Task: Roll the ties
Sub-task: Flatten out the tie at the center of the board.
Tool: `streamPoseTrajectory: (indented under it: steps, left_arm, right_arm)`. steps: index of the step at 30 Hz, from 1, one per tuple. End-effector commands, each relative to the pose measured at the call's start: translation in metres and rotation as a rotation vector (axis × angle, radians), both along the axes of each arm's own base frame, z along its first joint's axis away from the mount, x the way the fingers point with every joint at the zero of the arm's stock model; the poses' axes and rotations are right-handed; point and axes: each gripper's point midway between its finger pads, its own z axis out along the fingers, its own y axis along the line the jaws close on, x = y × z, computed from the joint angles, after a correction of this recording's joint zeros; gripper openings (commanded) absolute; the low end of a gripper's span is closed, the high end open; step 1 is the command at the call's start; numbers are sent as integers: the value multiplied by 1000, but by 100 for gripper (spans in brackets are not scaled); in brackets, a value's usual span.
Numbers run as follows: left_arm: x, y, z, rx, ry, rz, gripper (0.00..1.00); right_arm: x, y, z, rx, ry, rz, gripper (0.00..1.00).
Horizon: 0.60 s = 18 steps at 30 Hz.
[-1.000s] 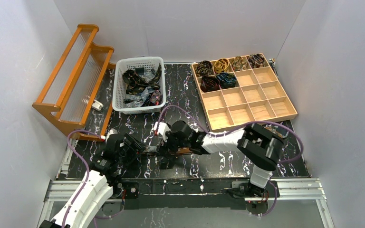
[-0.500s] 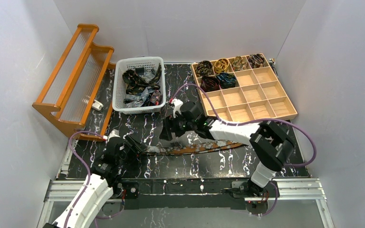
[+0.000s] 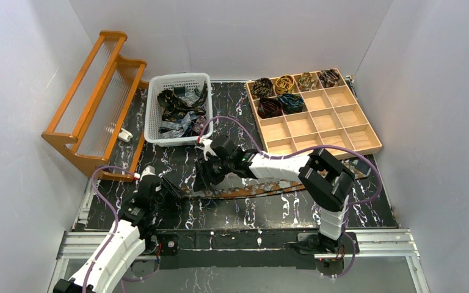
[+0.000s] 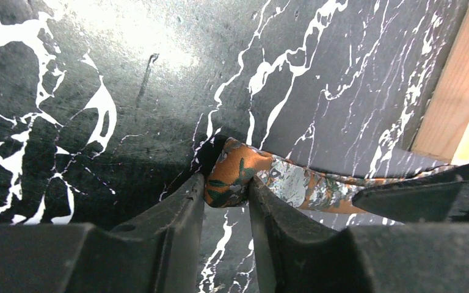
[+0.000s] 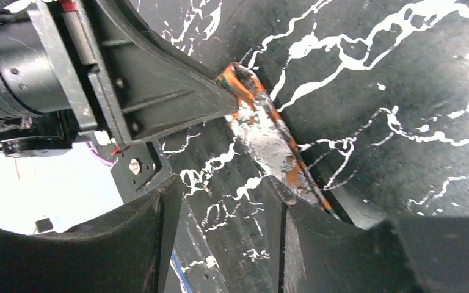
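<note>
With the left gripper [image 4: 226,183] pinched shut on the orange end of the rust-brown tie [image 4: 293,183], which trails away flat along the counter [image 4: 98,73], the open right gripper [image 5: 223,186] just beside it should probably press the strip close by, keeping it taut for a tight first turn.

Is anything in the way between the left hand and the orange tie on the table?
Nothing visible does. The left hand is pinching the folded end of the orange tie, touching it on both sides.
</note>
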Motion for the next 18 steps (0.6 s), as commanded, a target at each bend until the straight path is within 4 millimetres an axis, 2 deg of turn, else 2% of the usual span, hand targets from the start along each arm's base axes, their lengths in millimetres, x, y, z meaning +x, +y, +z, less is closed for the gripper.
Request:
streamPoseTrajectory:
  steps: [1,7,10,13,14,16,18]
  left_arm:
    - [3,5,0,56,-23,-31,28]
    - [10,10,6,93,-58,-25,11]
    - [13,9,9,95,-69,-33,6]
    - [15,8,13,90,-74,-31,5]
    - [15,7,15,85,-75,-28,8]
    - [15,8,15,84,-67,-15,27]
    - [14,12,16,89,-52,11,40]
  right_arm:
    - [-7,16,12,5,-10,51,57]
    - [-13,23,-7,-100,4,51,46]
    - [-10,26,-17,-140,14,17,39]
    - [-7,29,-25,-158,22,-1,35]
    - [-6,30,-27,-166,25,-6,34]
    - [-3,29,-34,-197,16,-21,34]
    - [2,26,-32,-216,-10,-33,36]
